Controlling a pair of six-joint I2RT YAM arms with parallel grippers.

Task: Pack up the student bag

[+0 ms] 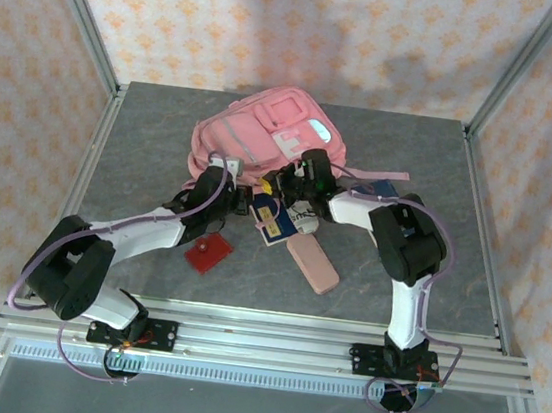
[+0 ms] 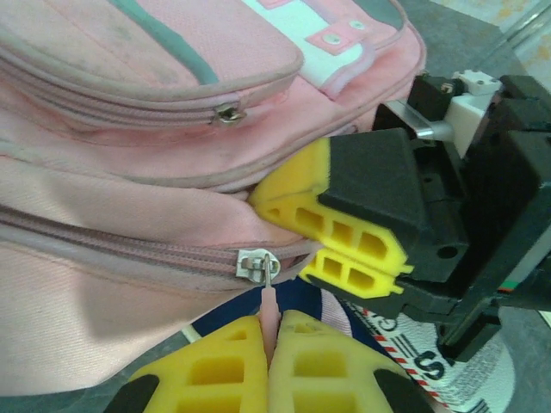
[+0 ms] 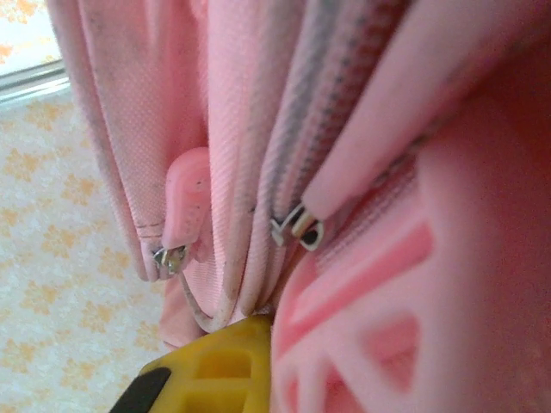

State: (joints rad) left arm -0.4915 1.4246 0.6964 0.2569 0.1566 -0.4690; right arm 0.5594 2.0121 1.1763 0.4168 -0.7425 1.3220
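The student bag [image 1: 265,130] lies toward the far middle of the grey counter [image 1: 143,140], and both arms reach its near edge. The left pincer [image 2: 271,344] is clamped together on the thin pink zip pull [image 2: 269,303] below the bag's metal slider [image 2: 256,262]. Just right of that slider, the right pincer [image 2: 288,237] is closed on a fold of the bag's fabric. A pink pencil case [image 1: 313,261] and a red card [image 1: 209,254] lie near the bag's front. From the right wrist, one finger [image 3: 387,327] is a pink blur, and the bag's seams are cut off.
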